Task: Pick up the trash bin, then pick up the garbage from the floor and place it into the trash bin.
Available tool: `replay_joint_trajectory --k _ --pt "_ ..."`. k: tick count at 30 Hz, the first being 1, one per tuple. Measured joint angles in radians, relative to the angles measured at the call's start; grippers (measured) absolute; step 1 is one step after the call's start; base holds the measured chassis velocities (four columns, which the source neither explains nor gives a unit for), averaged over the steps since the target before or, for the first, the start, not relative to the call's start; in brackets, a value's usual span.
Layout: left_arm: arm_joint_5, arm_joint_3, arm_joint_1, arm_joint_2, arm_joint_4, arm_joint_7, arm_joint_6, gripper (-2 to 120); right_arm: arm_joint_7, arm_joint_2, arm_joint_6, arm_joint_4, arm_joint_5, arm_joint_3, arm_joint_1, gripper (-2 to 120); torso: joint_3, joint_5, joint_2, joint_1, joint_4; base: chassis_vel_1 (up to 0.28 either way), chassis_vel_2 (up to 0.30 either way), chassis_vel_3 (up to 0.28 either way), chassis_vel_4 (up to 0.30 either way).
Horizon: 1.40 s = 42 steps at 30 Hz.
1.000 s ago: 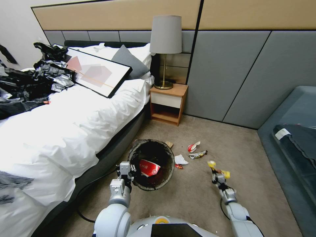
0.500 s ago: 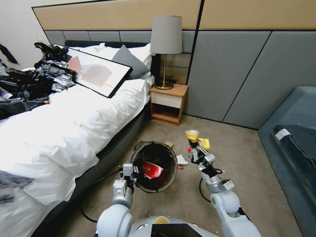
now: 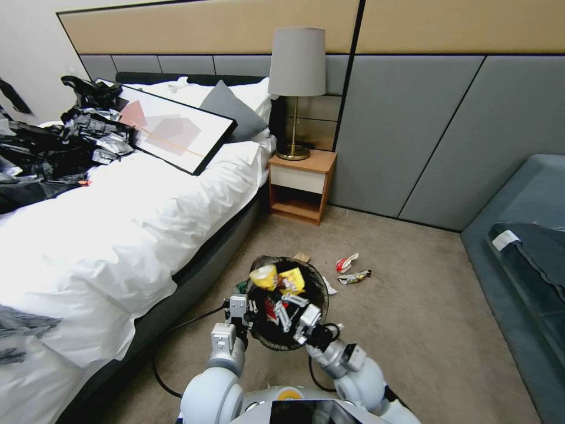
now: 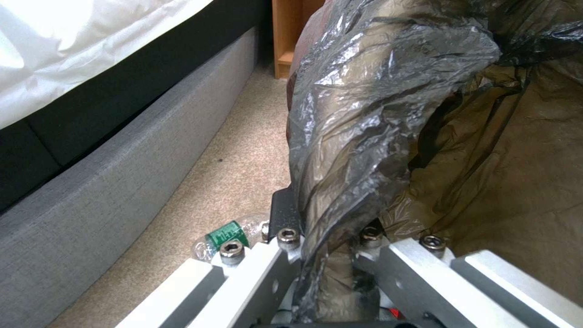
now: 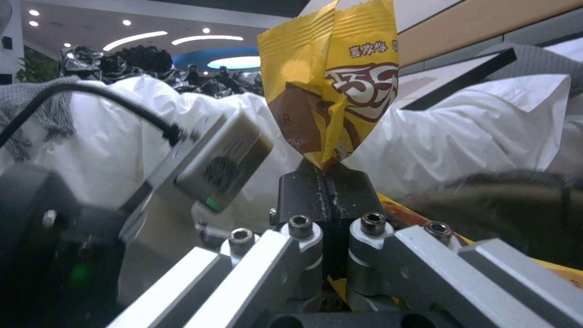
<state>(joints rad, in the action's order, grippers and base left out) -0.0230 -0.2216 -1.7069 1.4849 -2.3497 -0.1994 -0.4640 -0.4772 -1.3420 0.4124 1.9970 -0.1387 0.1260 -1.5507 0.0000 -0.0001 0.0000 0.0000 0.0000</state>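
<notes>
Yellow crinkled snack packets point(image 3: 278, 278) are pinched by the right gripper point(image 3: 281, 294) over the round black-lined trash bin point(image 3: 318, 294), whose rim is clamped by the left gripper point(image 3: 242, 307) beside the bed point(image 3: 118, 235).

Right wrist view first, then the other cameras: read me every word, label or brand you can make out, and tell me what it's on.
"喜欢你" (roughly, cut off at the edge): small characters on the yellow snack packet pinched in the right hand.
Large white stylised characters on the same packet: not readable.
White print on the red wrapper inside the trash bin: too blurred.
Label on the green bottle: too small to read.
</notes>
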Motion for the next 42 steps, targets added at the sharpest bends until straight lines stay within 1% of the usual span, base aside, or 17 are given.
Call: replay_joint_trajectory --k 7,9,17,19,21,22,23,27,28,29,31,32,36,37,40,41,42 --pt "-0.001 -0.001 0.000 0.001 -0.002 0.000 0.000 0 0.001 -0.010 0.034 -0.070 0.012 0.004 0.006 0 0.000 -0.0004 0.000 0.000 0.0002 0.000 0.000 0.000 0.000" --pt "-0.001 -0.006 -0.002 0.001 -0.007 -0.001 0.001 0 0.003 -0.013 0.042 -0.087 0.011 0.014 0.009 0 0.000 0.0004 0.000 0.000 0.0000 0.000 0.000 0.000 0.000" --pt "0.000 -0.012 -0.007 0.003 -0.014 -0.001 0.002 0 0.012 -0.008 0.052 -0.099 0.010 0.057 0.006 0 0.000 0.0001 0.000 0.000 -0.0001 0.000 0.000 0.000 0.000" --pt "0.000 -0.012 -0.007 0.003 -0.014 -0.001 0.003 0 0.013 -0.008 0.052 -0.097 0.010 0.058 0.005 2 0.000 0.0002 0.000 0.000 0.0000 0.000 0.000 0.000 0.000" --pt "0.000 -0.011 -0.007 0.005 -0.014 -0.001 0.003 0 0.016 -0.008 0.052 -0.092 0.010 0.068 0.006 14 0.000 0.0001 0.000 0.000 0.0000 0.000 0.000 0.000 0.000" --pt "0.000 -0.010 -0.007 0.005 -0.014 -0.001 0.003 0 0.016 -0.009 0.052 -0.091 0.010 0.071 0.007 17 0.000 0.0002 0.000 0.000 0.0000 0.000 0.000 0.000 0.000" --pt "0.000 -0.010 -0.007 0.005 -0.014 -0.001 0.003 0 0.016 -0.009 0.052 -0.091 0.010 0.071 0.007 17 0.000 0.0002 0.000 0.000 0.0000 0.000 0.000 0.000 0.000" --pt "0.000 -0.012 -0.008 0.005 -0.014 -0.002 0.003 0 0.014 -0.009 0.057 -0.084 0.009 0.089 0.006 35 0.000 0.0002 0.000 0.000 0.0000 0.000 0.000 0.000 0.000" --pt "0.000 -0.012 -0.008 0.005 -0.014 -0.002 0.003 0 0.014 -0.009 0.057 -0.084 0.009 0.089 0.006 35 0.000 0.0002 0.000 0.000 0.0000 0.000 0.000 0.000 0.000" --pt "0.000 -0.013 -0.008 0.005 -0.014 -0.002 0.003 0 0.013 -0.008 0.058 -0.082 0.010 0.093 0.005 41 0.000 0.0001 0.000 0.000 0.0000 0.000 0.000 0.000 0.000" --pt "0.000 -0.014 -0.008 0.004 -0.014 -0.002 0.004 0 0.013 -0.007 0.059 -0.080 0.011 0.099 0.005 48 0.000 0.0001 0.000 0.000 0.0000 0.000 0.000 0.000 0.000" --pt "0.000 -0.014 -0.008 0.004 -0.014 -0.002 0.004 0 0.013 -0.007 0.059 -0.080 0.011 0.099 0.005 48 0.000 0.0001 0.000 0.000 0.0000 0.000 0.000 0.000 0.000" --pt "0.000 -0.014 -0.008 0.004 -0.014 -0.002 0.004 0 0.015 -0.006 0.062 -0.075 0.012 0.107 0.003 63 0.000 0.0002 0.000 0.000 0.0000 0.000 0.000 0.000 0.000" --pt "0.000 -0.014 -0.008 0.004 -0.014 -0.002 0.004 0 0.015 -0.006 0.062 -0.075 0.012 0.107 0.003 63 0.000 0.0002 0.000 0.000 0.0000 0.000 0.000 0.000 0.000" --pt "0.000 -0.013 -0.009 0.004 -0.014 -0.002 0.004 0 0.016 -0.003 0.062 -0.072 0.012 0.110 -0.001 82 0.000 0.0001 0.000 0.000 0.0000 0.000 0.000 0.000 0.000" --pt "0.000 -0.013 -0.009 0.004 -0.014 -0.002 0.004 0 0.016 -0.003 0.062 -0.072 0.012 0.110 -0.001 82 0.000 0.0001 0.000 0.000 0.0000 0.000 0.000 0.000 0.000" --pt "0.000 -0.013 -0.009 0.003 -0.014 -0.002 0.004 0 0.016 -0.003 0.062 -0.071 0.012 0.110 -0.003 86 0.000 0.0001 0.000 0.000 0.0000 0.000 0.000 0.000 0.000"
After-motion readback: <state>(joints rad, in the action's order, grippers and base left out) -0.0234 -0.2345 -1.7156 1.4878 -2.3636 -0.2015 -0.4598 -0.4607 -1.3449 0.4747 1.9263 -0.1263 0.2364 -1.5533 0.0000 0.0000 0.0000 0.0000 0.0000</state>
